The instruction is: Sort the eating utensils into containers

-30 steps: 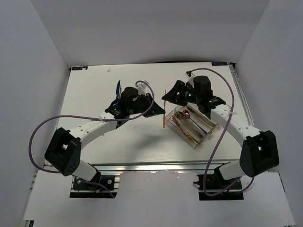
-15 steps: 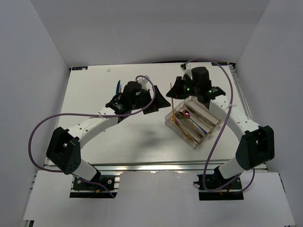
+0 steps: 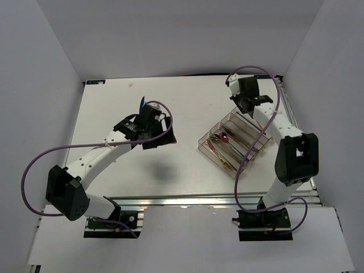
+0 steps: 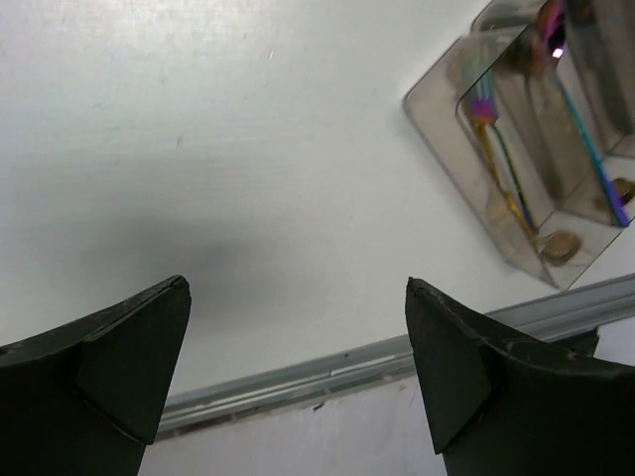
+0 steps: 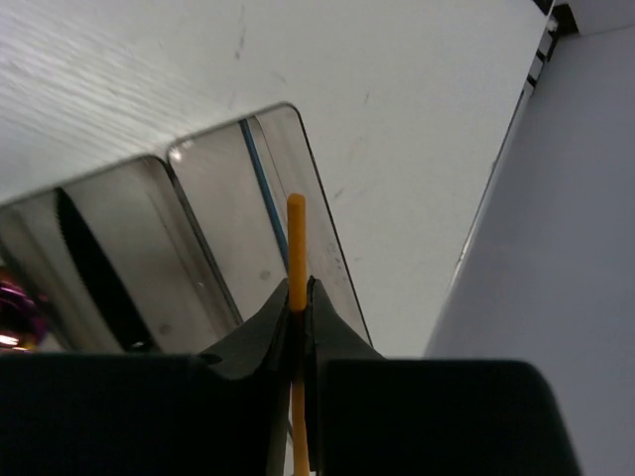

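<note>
The right gripper [image 5: 298, 290] has its fingertips pressed tight on a thin gold-brown chopstick [image 5: 296, 238]. The stick runs straight out ahead from between them, its long axis in line with the fingers and its free end pointing away from the wrist. Directly beyond and beneath that end lies the clear organizer tray [image 5: 223, 248]. The tip is over the outermost compartment, on the gripper's right, where a slim blue piece [image 5: 263, 188] already lies along the floor. The compartment's long axis slants slightly across the stick instead of matching it, so I judge a small twist is needed before the stick can drop in cleanly. The tip is clear of the tray floor. In the overhead view the right gripper [image 3: 249, 111] hangs at the tray's [image 3: 200, 147] far end, and this arm is plainly the nearer one. The left gripper [image 4: 298, 367] is spread wide and holds nothing, with the tray ahead and to its right, well apart.
</note>
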You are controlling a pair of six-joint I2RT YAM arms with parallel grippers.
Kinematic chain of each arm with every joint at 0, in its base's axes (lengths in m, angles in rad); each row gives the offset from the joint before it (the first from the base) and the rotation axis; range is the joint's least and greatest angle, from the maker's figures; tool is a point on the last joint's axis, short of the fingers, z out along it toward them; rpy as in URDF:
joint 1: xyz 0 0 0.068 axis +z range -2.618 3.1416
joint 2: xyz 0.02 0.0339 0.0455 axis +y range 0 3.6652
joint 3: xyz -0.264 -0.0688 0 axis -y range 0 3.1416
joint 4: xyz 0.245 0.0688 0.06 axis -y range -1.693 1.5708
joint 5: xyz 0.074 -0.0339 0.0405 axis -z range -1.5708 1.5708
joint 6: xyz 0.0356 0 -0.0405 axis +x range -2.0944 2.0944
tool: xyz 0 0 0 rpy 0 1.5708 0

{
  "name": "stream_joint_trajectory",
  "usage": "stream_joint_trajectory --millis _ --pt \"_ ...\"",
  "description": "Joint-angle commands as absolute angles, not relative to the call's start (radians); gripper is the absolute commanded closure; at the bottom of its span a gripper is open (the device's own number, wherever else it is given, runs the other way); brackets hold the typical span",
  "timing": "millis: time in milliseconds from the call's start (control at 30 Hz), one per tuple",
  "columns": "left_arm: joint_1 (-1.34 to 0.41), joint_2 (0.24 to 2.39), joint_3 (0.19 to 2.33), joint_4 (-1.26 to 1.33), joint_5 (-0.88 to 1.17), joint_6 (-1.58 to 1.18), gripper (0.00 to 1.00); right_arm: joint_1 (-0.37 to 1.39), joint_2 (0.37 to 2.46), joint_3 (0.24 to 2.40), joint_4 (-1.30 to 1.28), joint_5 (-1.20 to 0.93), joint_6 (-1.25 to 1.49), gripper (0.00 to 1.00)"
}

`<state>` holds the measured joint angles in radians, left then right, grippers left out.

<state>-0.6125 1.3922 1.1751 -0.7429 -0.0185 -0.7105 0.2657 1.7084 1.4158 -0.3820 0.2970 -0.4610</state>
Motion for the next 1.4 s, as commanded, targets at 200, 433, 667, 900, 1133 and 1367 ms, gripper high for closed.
stream_joint_trajectory --millis 200,433,667,900,1133,1367 --pt "-0.614 1.302 1.123 -0.805 -0.008 -0.660 0.02 0.202 1.753 1.319 -0.121 0.278 -0.713 1.00" --pt "-0.614 1.290 1.109 -0.819 -0.011 -0.646 0.02 0.199 1.824 1.350 -0.133 0.247 -0.692 1.00" --pt "-0.612 1.287 1.120 -0.863 -0.041 -0.618 0.02 0.183 1.845 1.322 -0.186 0.229 -0.695 0.86" --pt "-0.606 1.284 1.135 -0.873 -0.093 -0.603 0.02 0.181 1.827 1.327 -0.209 0.209 -0.689 0.11" --pt "-0.555 1.313 1.195 -0.919 -0.221 -0.589 0.02 0.186 1.769 1.383 -0.216 0.204 -0.609 0.11" --pt "-0.322 1.555 1.370 -0.928 -0.190 -0.421 0.02 0.362 1.562 1.560 -0.331 0.447 -0.309 0.11"
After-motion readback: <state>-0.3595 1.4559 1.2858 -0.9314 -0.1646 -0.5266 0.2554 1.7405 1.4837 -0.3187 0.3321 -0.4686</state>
